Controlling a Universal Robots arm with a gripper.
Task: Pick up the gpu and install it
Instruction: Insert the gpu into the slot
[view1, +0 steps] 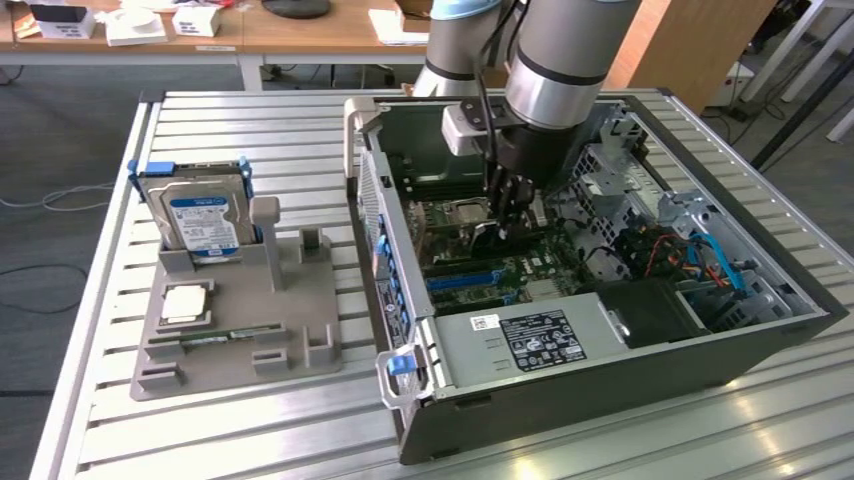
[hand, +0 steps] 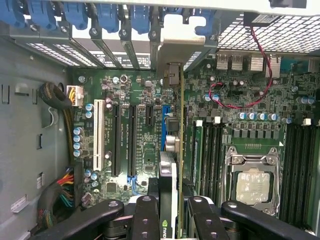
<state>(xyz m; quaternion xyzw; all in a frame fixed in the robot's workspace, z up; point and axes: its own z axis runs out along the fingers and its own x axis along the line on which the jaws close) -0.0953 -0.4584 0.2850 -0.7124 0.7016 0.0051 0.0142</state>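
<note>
My gripper (view1: 503, 222) is down inside the open computer case (view1: 747, 345), over the motherboard (view1: 467, 270). In the wrist view its black fingers (hand: 145, 217) are shut on the gpu (hand: 171, 180), seen edge-on: a thin dark card with a green logo near the grip. The card's pale metal bracket (hand: 176, 47) stands at the rear slot wall, among the blue slot clips (hand: 107, 17). The card runs along the blue slot (hand: 163, 125). I cannot tell whether it is seated. In the exterior view only a pale sliver of the gpu (view1: 489, 236) shows under the fingers.
On the exterior view's left, a grey fixture (view1: 287, 330) holds an upright hard drive (view1: 200, 215), a processor (view1: 184, 303) and a memory stick (view1: 220, 340). Inside the case are the power supply (view1: 527, 340), the processor socket (hand: 252, 185), memory slots (hand: 212, 145), black expansion slots (hand: 116, 140) and cable bundles (hand: 57, 192).
</note>
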